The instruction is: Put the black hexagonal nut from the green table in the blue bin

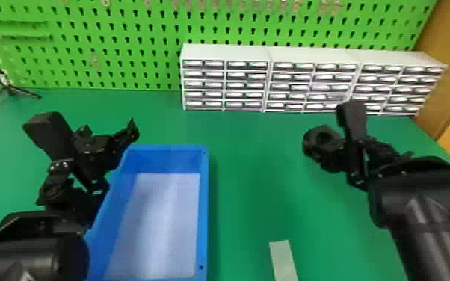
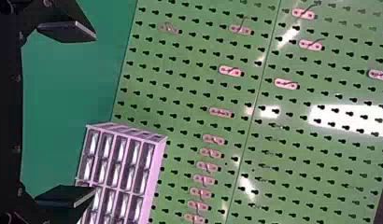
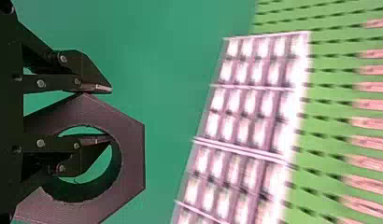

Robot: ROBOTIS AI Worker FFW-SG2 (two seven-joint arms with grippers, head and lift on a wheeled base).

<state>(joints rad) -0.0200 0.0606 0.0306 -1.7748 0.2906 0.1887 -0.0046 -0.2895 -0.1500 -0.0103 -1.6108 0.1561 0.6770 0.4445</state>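
The black hexagonal nut [image 1: 309,139] is held above the green table [image 1: 250,179], right of the blue bin [image 1: 204,209], by my right gripper [image 1: 327,151]. In the right wrist view, my right gripper [image 3: 110,113] is shut on one side of the nut [image 3: 133,154], one finger through its hole and the other against its outer edge. My left gripper [image 1: 117,158] is beside the bin's left rim, near its far corner. Seen from the left wrist, that gripper [image 2: 94,114] is open with nothing between its widely spread fingers.
White drawer cabinets [image 1: 224,52] stand along the back of the table, before a green pegboard [image 1: 123,52]. A pale strip [image 1: 283,259] lies on the table right of the bin. At the far left is a small black tripod [image 1: 9,89].
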